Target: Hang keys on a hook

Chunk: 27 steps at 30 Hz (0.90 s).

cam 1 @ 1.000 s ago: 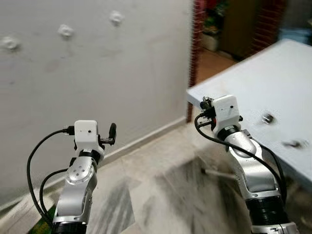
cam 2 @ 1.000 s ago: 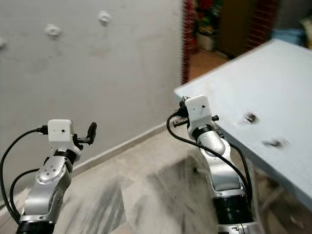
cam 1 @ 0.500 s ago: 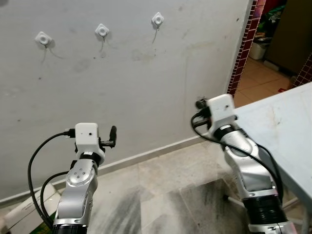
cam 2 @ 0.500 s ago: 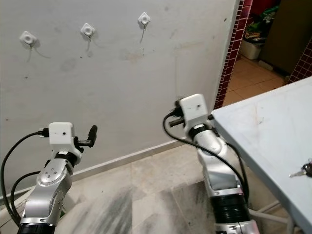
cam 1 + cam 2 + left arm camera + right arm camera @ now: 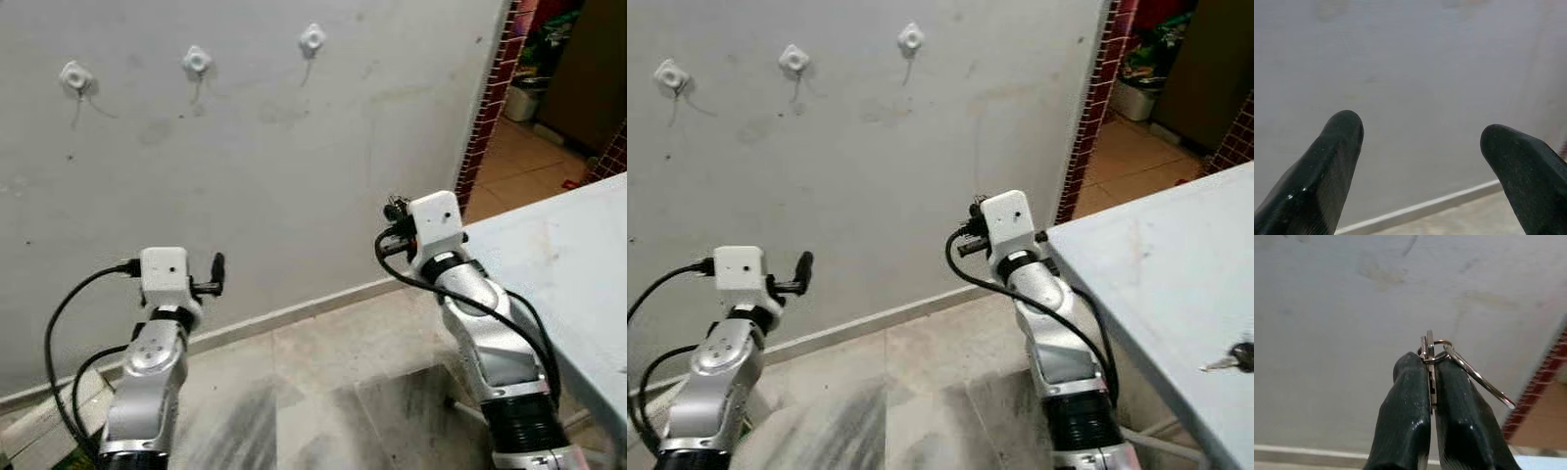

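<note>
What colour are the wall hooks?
White hooks, clearest in the left eye view.

Head stereo pair looking forward-down at wall (image 5: 294,157), wrist cameras facing same wall along fingers

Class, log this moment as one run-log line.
right gripper: shut on silver metal keys | left gripper: open | three white wall hooks: bare

Soft, even indoor light, slight motion blur in head views, wrist backgrounds out of focus.
</note>
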Tool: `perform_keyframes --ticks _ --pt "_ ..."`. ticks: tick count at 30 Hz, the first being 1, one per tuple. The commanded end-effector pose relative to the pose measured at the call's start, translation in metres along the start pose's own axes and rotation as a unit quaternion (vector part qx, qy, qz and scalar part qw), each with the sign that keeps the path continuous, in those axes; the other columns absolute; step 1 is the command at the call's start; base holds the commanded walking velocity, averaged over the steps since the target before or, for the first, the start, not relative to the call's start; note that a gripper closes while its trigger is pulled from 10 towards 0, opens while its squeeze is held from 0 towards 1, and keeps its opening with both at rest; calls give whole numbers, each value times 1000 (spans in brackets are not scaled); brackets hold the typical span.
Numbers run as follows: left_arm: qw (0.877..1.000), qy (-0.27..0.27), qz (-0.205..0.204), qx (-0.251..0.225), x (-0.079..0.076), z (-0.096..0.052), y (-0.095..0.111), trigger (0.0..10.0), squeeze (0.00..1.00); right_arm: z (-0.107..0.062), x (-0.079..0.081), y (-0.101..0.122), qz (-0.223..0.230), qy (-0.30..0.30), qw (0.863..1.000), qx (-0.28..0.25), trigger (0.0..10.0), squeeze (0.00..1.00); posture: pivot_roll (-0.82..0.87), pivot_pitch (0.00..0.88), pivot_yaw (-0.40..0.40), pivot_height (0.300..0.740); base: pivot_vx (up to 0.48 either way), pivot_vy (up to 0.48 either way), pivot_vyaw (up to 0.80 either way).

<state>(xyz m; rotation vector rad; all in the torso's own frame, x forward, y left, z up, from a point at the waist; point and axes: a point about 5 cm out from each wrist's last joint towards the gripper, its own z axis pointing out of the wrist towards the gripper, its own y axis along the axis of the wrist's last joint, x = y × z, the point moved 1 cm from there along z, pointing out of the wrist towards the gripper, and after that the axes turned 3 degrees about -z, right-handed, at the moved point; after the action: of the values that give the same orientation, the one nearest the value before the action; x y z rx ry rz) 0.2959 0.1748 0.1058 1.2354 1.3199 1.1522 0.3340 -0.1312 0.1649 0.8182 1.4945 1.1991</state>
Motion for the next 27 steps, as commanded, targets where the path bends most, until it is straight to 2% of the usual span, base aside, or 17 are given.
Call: perform_keyframes --ticks 1,3,6,11,21,27 --pt "1000 6 4 -3 6 0 3 10000 0 1 3 3 4 4 1000 -6 10000 0 -7 4 66 740 0 -435 0" --pt "1000 7 4 -3 6 0 3 10000 0 1 3 3 3 5 1000 -6 10000 0 -7 6 66 740 0 -426 0" --pt "1000 12 -6 -9 7 0 4 10000 0 1 3 3 3 5 1000 -5 10000 0 -7 6 66 740 0 0 0" --pt "1000 22 1 -13 7 0 5 10000 0 1 3 3 3 6 1000 -5 10000 0 -9 8 66 740 0 0 0" --pt "1000 13 -10 -18 9 -1 7 10000 0 0 7 4 4 12 1000 -10 10000 0 -3 7 68 740 0 0 0" --pt "1000 2 -11 -22 7 -2 7 10000 0 0 9 5 4 19 1000 -14 10000 0 -3 7 68 740 424 0 0"
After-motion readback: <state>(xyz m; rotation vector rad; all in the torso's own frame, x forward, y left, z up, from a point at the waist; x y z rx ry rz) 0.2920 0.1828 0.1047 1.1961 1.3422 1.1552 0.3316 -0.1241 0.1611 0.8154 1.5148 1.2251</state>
